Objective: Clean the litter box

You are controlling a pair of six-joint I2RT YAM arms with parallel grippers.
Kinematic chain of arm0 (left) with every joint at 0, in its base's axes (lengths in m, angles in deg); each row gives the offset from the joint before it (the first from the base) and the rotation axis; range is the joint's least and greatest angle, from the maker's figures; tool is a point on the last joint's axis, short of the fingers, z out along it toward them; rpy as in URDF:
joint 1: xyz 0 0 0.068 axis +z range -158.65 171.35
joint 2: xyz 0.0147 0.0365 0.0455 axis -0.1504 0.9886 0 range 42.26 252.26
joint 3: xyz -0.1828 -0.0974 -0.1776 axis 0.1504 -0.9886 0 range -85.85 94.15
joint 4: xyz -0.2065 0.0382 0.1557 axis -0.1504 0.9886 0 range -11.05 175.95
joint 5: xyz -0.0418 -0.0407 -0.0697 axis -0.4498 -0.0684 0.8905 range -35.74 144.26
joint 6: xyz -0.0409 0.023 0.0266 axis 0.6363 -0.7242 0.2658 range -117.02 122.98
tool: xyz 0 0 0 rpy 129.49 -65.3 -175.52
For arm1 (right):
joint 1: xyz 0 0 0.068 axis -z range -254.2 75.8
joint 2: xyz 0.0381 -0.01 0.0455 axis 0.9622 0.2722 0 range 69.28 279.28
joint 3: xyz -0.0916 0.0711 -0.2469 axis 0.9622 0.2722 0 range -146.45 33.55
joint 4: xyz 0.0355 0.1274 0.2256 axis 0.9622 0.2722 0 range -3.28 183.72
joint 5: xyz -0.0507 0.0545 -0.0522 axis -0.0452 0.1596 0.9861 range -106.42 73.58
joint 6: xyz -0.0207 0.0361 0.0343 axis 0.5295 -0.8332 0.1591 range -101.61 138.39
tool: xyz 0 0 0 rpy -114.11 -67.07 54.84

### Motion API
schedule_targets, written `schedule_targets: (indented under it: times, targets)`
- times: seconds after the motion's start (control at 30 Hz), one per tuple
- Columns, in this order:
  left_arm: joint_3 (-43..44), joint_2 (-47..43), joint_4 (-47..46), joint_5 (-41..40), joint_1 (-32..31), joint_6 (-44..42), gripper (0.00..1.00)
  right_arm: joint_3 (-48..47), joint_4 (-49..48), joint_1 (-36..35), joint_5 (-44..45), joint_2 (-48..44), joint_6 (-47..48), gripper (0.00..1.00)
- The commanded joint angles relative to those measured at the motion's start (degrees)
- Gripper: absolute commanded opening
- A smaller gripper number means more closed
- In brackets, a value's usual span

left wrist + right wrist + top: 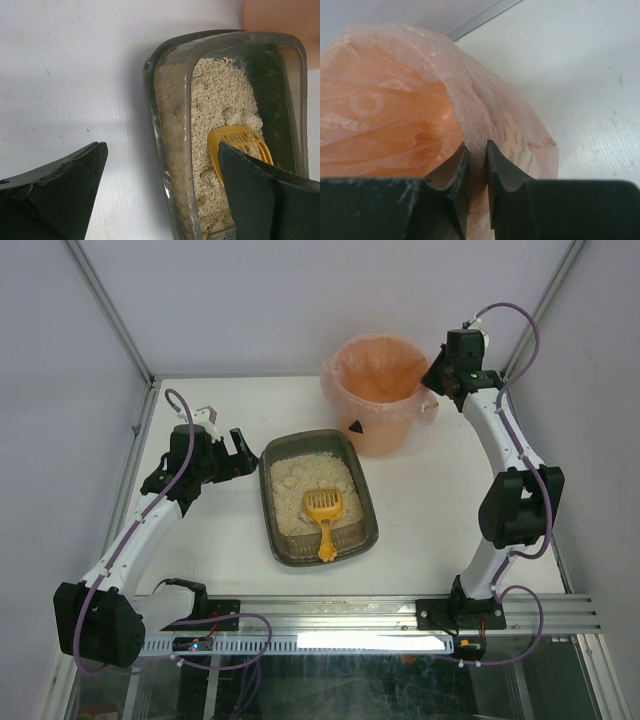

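Note:
The litter box [269, 512] is a dark tray of beige litter in the middle of the table. A yellow slotted scoop [323, 510] lies in it, handle toward the near edge. My left gripper [243, 452] is open at the box's far-left corner. In the left wrist view the gripper [161, 145] straddles the box's left wall [172, 165], one finger over the table, the other over the scoop [240, 140]. My right gripper [437, 380] is shut on the right rim of the bag-lined orange bucket [385, 430]. The right wrist view shows the gripper [476, 145] pinching the bucket's bagged rim [385, 115].
The bucket stands just behind the litter box, at its far-right corner. Grey walls and metal posts close in the table on the left, back and right. An aluminium rail [380, 615] runs along the near edge between the arm bases.

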Motion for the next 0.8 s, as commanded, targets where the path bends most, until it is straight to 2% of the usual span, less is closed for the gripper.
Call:
schedule_targets:
  times: [0.0, 0.37, 0.43, 0.5, 0.57, 0.77]
  targets:
    - [0.56, 0.12, -2.71, 0.79, 0.55, -1.37, 0.97, -3.56, -1.59, -3.42, 0.85, 2.96, -3.59, 0.19]
    - [0.70, 0.58, -2.59, 1.05, 0.56, -1.52, 0.98, -7.60, -1.09, -9.06, 1.63, 7.15, -6.06, 0.25]
    - [0.67, 0.61, -2.58, 1.09, 0.51, -1.52, 0.98, -7.65, -1.06, -9.44, 1.64, 6.99, -5.89, 0.32]
    - [0.75, 0.67, -2.49, 1.09, 0.50, -1.54, 0.99, -7.41, -1.06, -9.49, 2.12, 6.33, -5.60, 0.46]
    - [0.81, 0.59, -2.36, 0.74, 0.56, -1.52, 0.99, -6.98, -1.31, -9.41, 3.09, 4.95, -4.70, 0.55]
    - [1.04, 0.25, -2.15, 0.26, 0.64, -1.52, 0.99, -5.86, -2.77, -8.53, 3.33, 0.24, -1.55, 0.71]
